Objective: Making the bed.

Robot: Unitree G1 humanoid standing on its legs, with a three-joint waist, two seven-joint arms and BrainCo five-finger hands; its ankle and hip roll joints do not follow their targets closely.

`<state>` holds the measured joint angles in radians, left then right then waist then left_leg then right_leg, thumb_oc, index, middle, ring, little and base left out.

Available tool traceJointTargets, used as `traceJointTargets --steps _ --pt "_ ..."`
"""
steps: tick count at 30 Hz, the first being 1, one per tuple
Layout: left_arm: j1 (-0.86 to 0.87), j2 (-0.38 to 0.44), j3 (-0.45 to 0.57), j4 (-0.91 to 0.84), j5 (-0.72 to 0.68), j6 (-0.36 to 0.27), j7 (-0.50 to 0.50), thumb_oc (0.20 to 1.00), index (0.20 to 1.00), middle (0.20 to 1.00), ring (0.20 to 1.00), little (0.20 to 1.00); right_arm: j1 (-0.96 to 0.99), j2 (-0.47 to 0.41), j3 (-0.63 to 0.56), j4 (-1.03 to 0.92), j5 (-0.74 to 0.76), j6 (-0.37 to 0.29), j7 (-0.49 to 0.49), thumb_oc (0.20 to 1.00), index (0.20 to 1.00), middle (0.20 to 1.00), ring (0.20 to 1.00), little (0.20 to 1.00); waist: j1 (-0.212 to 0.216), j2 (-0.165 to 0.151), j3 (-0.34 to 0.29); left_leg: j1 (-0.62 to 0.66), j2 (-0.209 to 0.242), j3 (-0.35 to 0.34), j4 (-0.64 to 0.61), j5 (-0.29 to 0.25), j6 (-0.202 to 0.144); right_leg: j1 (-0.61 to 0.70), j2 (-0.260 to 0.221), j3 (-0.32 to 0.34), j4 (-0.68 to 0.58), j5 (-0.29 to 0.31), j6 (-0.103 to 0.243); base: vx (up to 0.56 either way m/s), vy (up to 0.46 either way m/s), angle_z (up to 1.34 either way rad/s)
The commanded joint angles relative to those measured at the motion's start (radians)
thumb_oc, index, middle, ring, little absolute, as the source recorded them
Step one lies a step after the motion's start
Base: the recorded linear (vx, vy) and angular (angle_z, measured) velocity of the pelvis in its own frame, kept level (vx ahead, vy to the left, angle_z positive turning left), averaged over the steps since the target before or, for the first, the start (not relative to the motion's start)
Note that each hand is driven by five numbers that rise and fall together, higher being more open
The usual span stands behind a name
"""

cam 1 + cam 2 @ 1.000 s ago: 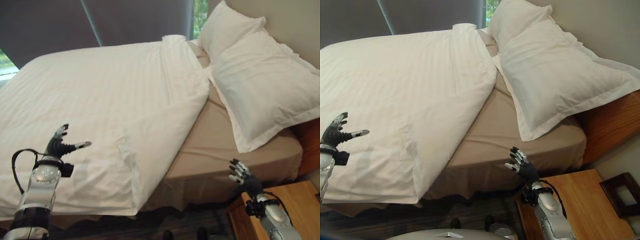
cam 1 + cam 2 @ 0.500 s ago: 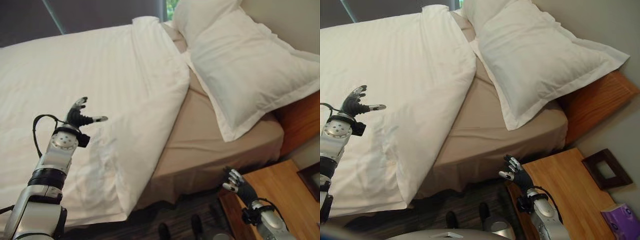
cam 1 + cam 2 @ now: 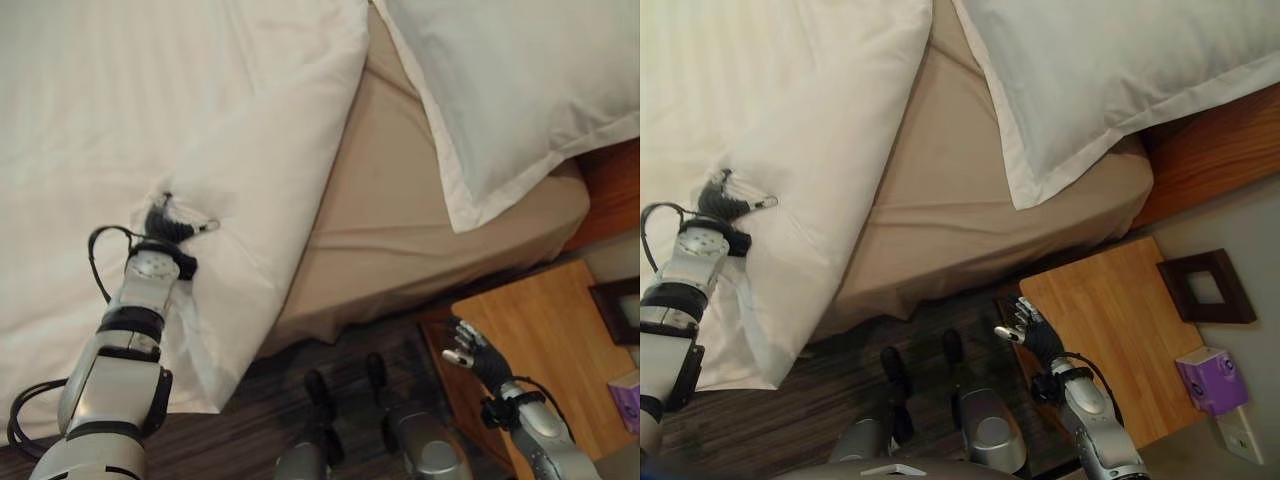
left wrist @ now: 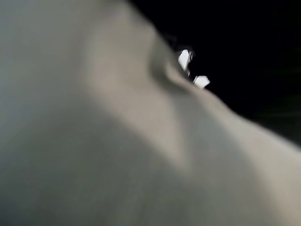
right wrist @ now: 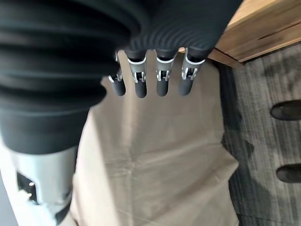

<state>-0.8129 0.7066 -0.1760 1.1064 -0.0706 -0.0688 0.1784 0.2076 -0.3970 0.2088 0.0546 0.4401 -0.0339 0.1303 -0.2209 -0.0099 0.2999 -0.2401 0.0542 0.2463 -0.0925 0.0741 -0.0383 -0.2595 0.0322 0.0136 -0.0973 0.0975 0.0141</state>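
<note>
Left eye view: white duvet covers the left part of the bed; its folded edge runs diagonally, exposing the tan fitted sheet.
Left hand: pressed into the duvet near that edge — fingers sunk in the fabric, state cannot be told.
Right eye view: white pillow lies at the head of the bed, overlapping the sheet; a wooden nightstand stands beside the bed.
Right hand: low, at the nightstand's corner, apart from the bedding.
Left wrist view: pale duvet fabric close against the camera.
Right wrist view: right hand fingers hang straight and relaxed — holding nothing; tan sheet skirt below them.
</note>
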Motion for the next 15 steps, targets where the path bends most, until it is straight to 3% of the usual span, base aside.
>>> traceJointTargets --steps 1,4,7,11,13,15 --pt "0.003 -0.055 -0.066 0.008 0.041 0.018 -0.06 0.2 0.2 0.2 0.2 0.2 -0.001 0.005 0.001 -0.037 0.032 -0.051 -0.008 1.0 1.0 1.0 1.0 1.0 -0.014 -0.025 -0.095 0.051 0.006 0.007 0.005 0.024 -0.047 -0.033 -0.048 -0.004 0.01 0.047 0.14 0.09 0.014 -0.18" --pt "-0.015 -0.091 -0.122 -0.076 0.052 -0.003 -0.085 0.2 0.2 0.2 0.2 0.2 -0.002 -0.006 0.012 -0.039 0.03 -0.056 0.008 1.0 1.0 1.0 1.0 1.0 -0.021 -0.012 -0.106 0.078 0.001 0.012 0.005 0.011 -0.046 -0.01 -0.052 0.001 0.01 0.036 0.139 0.1 0.033 -0.04" --pt "-0.019 -0.163 -0.171 -0.365 -0.048 -0.045 -0.088 0.2 0.2 0.2 0.2 0.2 -0.01 -0.016 0.012 -0.04 0.022 -0.062 0.012 1.0 1.0 1.0 1.0 1.0 -0.023 0.009 -0.121 0.106 -0.01 0.006 0.005 -0.002 -0.041 0.019 -0.06 0.003 0.01 0.028 0.14 0.08 0.031 0.03" --pt "0.034 -0.226 -0.243 -0.67 -0.205 -0.074 -0.16 0.2 0.2 0.2 0.2 0.2 -0.014 -0.016 0.002 -0.03 -0.011 -0.048 0.011 1.0 1.0 1.0 1.0 1.0 -0.019 0.03 -0.132 0.133 -0.021 -0.005 0.005 -0.01 -0.035 0.051 -0.071 -0.006 0.01 0.02 0.141 0.06 0.019 0.01" --pt "0.097 -0.278 -0.32 -0.874 -0.32 -0.078 -0.247 0.2 0.2 0.2 0.2 0.2 -0.002 -0.015 -0.008 -0.02 -0.035 -0.037 0.016 1.0 1.0 1.0 1.0 1.0 -0.021 0.047 -0.14 0.163 -0.032 -0.011 0.005 -0.021 -0.029 0.081 -0.078 -0.005 0.01 0.012 0.141 0.07 0.042 -0.04" --pt "0.122 -0.299 -0.358 -0.924 -0.346 -0.072 -0.286 0.2 0.2 0.2 0.2 0.2 0.003 -0.017 -0.008 -0.013 -0.042 -0.035 0.017 1.0 1.0 1.0 1.0 1.0 -0.026 0.054 -0.145 0.171 -0.035 -0.008 0.005 -0.025 -0.027 0.089 -0.08 -0.005 0.01 0.009 0.141 0.02 0.015 -0.02"
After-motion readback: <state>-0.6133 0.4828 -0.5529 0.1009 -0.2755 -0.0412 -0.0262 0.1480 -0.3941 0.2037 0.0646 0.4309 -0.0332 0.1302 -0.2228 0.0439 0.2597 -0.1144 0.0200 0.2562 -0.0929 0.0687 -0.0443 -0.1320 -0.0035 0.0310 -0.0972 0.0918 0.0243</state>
